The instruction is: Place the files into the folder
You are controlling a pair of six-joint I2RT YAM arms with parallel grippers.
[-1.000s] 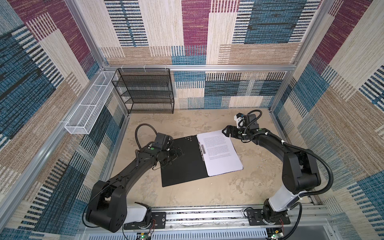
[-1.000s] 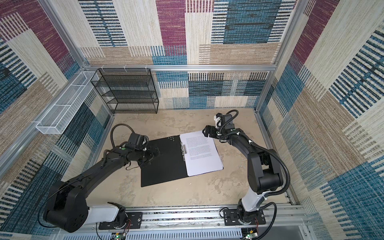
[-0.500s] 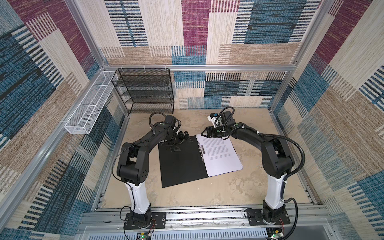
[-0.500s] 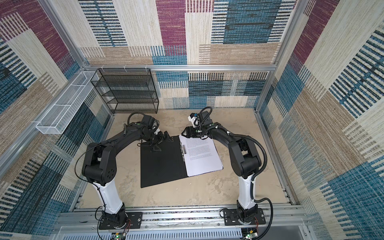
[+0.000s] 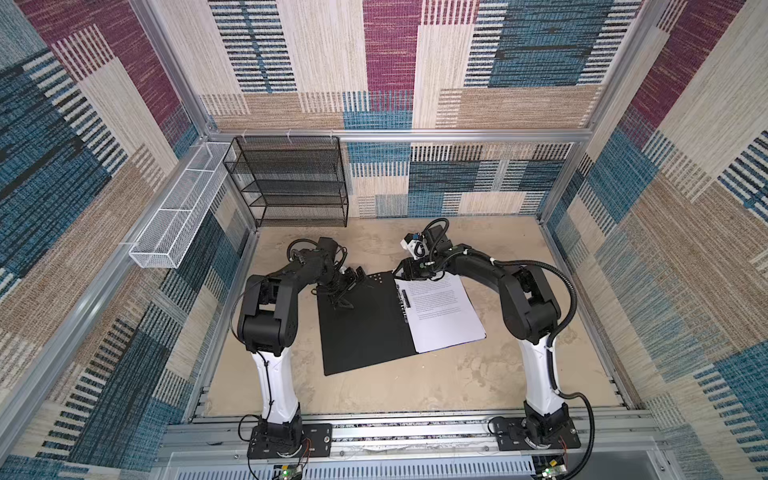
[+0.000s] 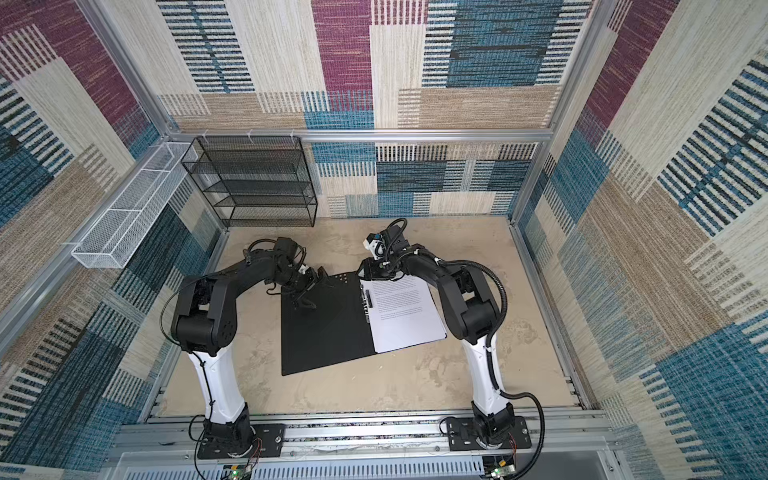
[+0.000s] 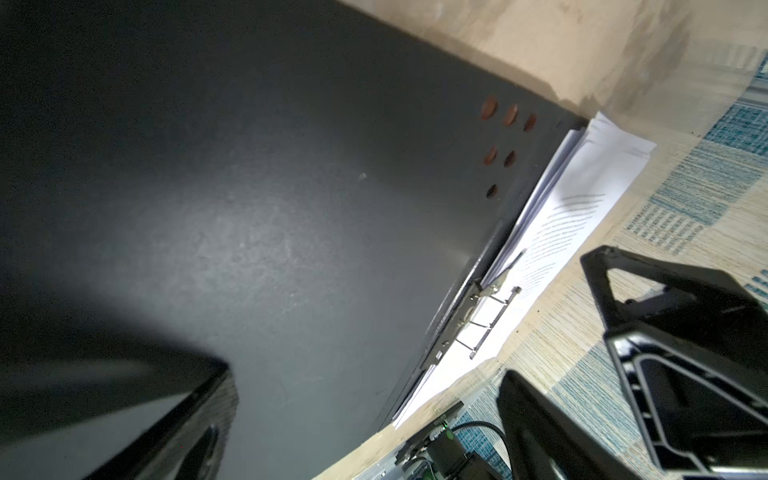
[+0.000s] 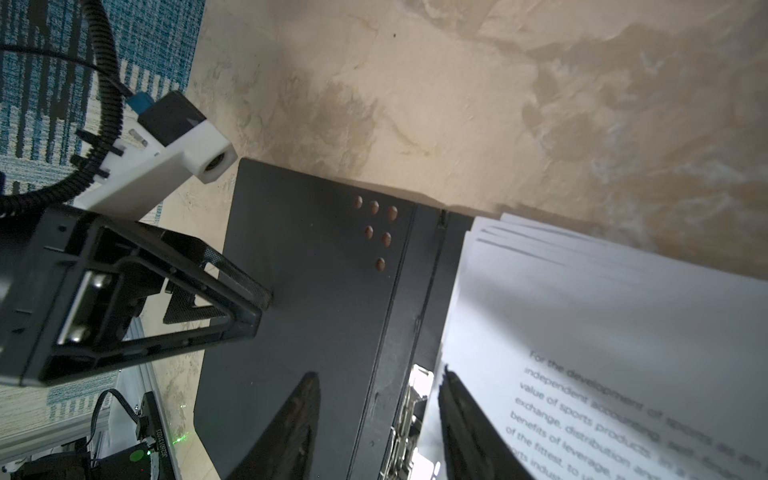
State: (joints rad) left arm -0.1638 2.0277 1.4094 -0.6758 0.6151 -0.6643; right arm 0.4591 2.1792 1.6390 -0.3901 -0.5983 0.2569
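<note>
**Folder lies open, right pincer over the clip**

Patchwork fabric walls all round, a black mesh rack (image 5: pixel 291 183) in the far-left corner, and a sandy worktop (image 5: pixel 415 399) below.

Mid-worktop sits the folder (image 5: pixel 365 324), spread open with its black inside up. The files (image 5: pixel 444 316) are stacked on its right half, their inner edge hard against the metal clip (image 5: pixel 404 297) at the spine. A few sheet corners fan out at the far end.

The spine runs from far edge to near edge, its near end drifting slightly right. The sheets' long axis lies parallel to it, and the print starts at the far end, so the page tops likely face the far edge.

The right pincer (image 8: pixel 378 374) is at the spine's far end, jaws partly apart. One finger is above the black cover and one above the paper, and they're not closed on the clip. My read: it's lining up to work that clip.

The left pincer (image 5: pixel 344 286) is spread wide at the cover's far-left corner, probably to keep the flap flat. I can't tell if it touches.
</note>
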